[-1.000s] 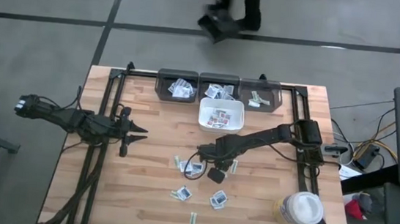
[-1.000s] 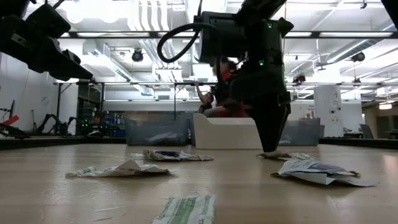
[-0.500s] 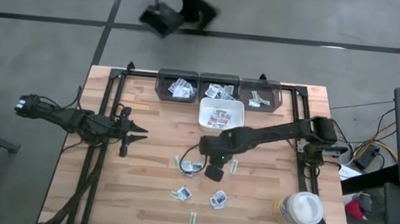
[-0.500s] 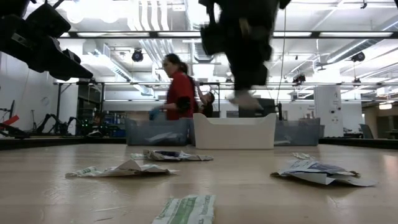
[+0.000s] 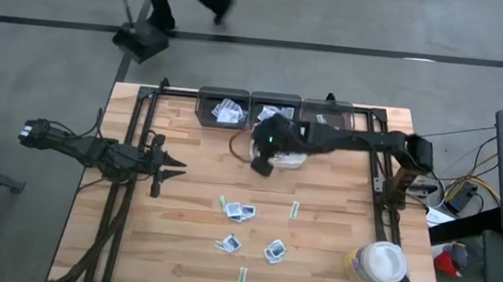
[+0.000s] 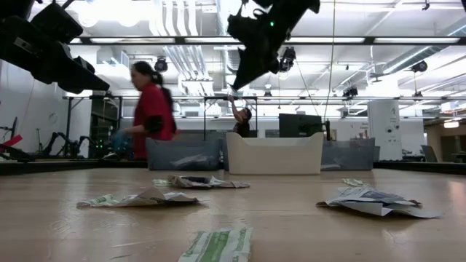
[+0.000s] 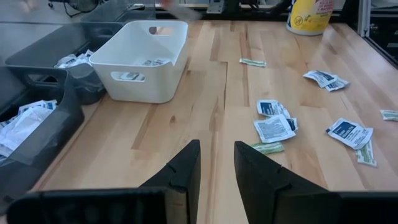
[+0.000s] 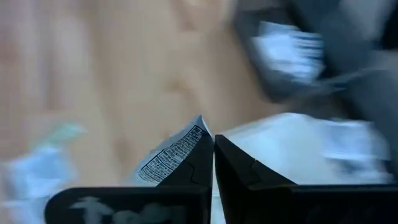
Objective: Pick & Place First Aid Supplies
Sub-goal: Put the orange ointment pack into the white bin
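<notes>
A pale wooden table (image 5: 178, 236) of narrow planks stands on a grey floor, where a person (image 6: 149, 109) walks past the far side. Three dark bins (image 5: 223, 112) line the far edge, with one white square tray (image 5: 294, 154) just before the middle one. About ten loose flat packets (image 5: 241, 212) and narrow strips lie on the wood. The right gripper (image 5: 262, 163), beside the tray, is clamped on one crinkled printed packet (image 8: 174, 155). The left gripper (image 5: 168, 163) waits at the left, fingers slightly apart.
</notes>
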### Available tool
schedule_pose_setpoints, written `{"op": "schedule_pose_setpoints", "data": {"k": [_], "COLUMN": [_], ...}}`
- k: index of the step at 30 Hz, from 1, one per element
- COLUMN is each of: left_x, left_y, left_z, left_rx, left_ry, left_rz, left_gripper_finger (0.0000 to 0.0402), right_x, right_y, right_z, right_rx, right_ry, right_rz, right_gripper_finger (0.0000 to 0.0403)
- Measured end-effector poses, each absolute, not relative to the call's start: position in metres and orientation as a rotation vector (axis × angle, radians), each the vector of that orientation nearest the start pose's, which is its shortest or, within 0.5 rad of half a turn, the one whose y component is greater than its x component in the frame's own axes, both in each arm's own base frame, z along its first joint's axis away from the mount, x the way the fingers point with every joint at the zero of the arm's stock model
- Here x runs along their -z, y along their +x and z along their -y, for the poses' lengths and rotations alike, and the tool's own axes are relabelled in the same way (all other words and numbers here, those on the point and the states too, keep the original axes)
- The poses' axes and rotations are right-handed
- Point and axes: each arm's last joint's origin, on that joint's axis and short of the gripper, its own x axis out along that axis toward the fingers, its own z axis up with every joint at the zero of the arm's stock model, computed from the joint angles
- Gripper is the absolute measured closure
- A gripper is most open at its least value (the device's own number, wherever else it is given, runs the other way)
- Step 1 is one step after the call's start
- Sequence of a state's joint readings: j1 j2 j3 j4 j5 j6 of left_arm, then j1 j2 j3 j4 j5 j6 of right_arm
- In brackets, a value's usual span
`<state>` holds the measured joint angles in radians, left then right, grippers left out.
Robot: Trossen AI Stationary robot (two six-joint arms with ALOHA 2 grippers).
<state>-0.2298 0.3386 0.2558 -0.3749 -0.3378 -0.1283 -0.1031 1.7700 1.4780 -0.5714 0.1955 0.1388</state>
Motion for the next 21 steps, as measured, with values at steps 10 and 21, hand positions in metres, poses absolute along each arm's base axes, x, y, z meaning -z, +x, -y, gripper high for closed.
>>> {"op": "schedule_pose_setpoints", "data": {"k": [10,21], "left_x": [-0.189,-0.189], "left_y": [0.105,0.105], "left_z": [0.015,0.015], "left_rx": [-0.136,-0.137], "left_ry": [-0.006,-0.011], "left_rz": [-0.431,-0.431], "left_gripper_finger": [0.0307,0.0307], "right_x": [-0.259,-0.21], "right_y": [0.376,0.381], "right_z": [0.118,0.14], "right_rx": [0.383,0.097], "right_ry": [-0.154,-0.162], "right_rz": [-1.14,-1.355], "right_gripper_finger": [0.0394,0.0394]}}
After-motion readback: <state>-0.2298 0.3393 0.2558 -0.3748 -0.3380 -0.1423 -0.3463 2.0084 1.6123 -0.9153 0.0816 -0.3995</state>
